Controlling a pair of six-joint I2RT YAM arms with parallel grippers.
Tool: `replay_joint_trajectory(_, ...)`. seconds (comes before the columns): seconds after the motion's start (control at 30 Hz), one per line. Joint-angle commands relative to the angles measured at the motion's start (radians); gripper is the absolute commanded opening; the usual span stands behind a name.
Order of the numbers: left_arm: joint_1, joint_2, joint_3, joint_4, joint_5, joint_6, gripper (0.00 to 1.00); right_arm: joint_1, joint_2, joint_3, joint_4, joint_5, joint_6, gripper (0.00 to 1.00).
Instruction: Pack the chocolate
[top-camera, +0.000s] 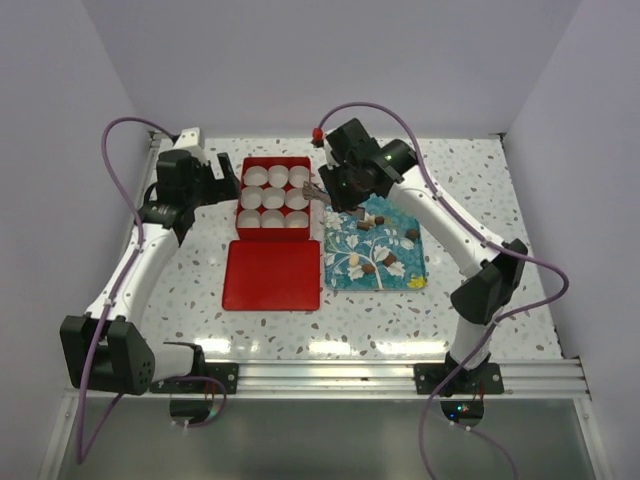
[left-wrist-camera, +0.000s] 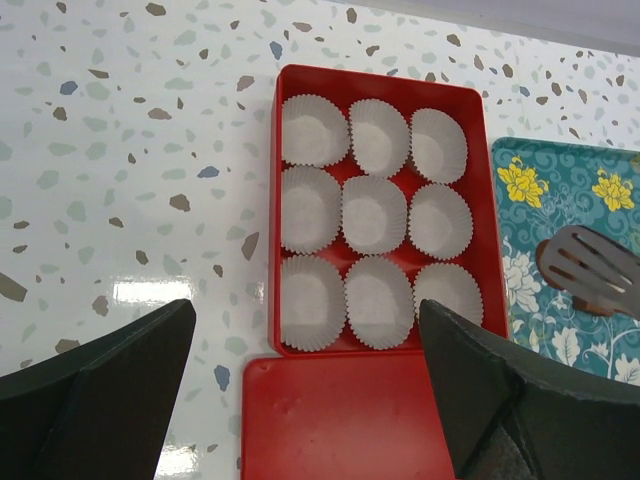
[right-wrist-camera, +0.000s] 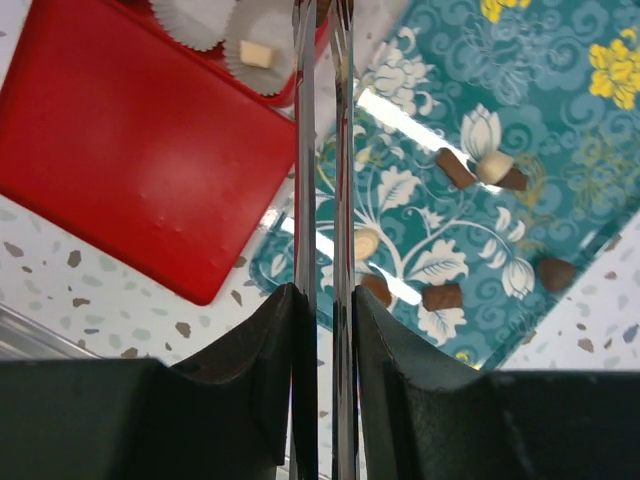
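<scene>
Several chocolate pieces, brown (top-camera: 365, 222) (right-wrist-camera: 441, 296) and cream (right-wrist-camera: 492, 168), lie on the teal flowered tray (top-camera: 340, 240) (right-wrist-camera: 560, 90). My right gripper (top-camera: 335, 185) (right-wrist-camera: 322, 295) is shut on metal tongs (right-wrist-camera: 320, 150). Their slotted tip (left-wrist-camera: 590, 265) hangs by the red box's right edge, with a dark brown piece (left-wrist-camera: 548, 262) at it. The red box (top-camera: 275, 161) (left-wrist-camera: 380, 80) holds white paper cups (left-wrist-camera: 375, 215). A small cream piece (right-wrist-camera: 256, 54) lies in one cup in the right wrist view. My left gripper (top-camera: 232, 183) (left-wrist-camera: 307, 310) is open just left of the box.
The red lid (top-camera: 271, 274) (left-wrist-camera: 340, 420) (right-wrist-camera: 130, 150) lies flat just in front of the box and left of the tray. The speckled table (top-camera: 500, 190) is walled on the left, back and right.
</scene>
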Motion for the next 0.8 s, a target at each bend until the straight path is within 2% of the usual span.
replay_joint_trajectory(0.0,-0.006,-0.046,-0.016,-0.012,-0.015,0.000,1.00,0.028,0.044,0.070,0.043,-0.046,-0.011,0.16)
replay_joint_trajectory(0.37,-0.006,-0.075,-0.027,-0.034,-0.015,-0.008,1.00,0.097,0.175,0.186,0.062,-0.081,-0.034,0.17)
replay_joint_trajectory(0.77,-0.006,-0.066,-0.027,-0.030,-0.017,-0.003,1.00,0.127,0.232,0.205,0.059,-0.081,-0.044,0.20)
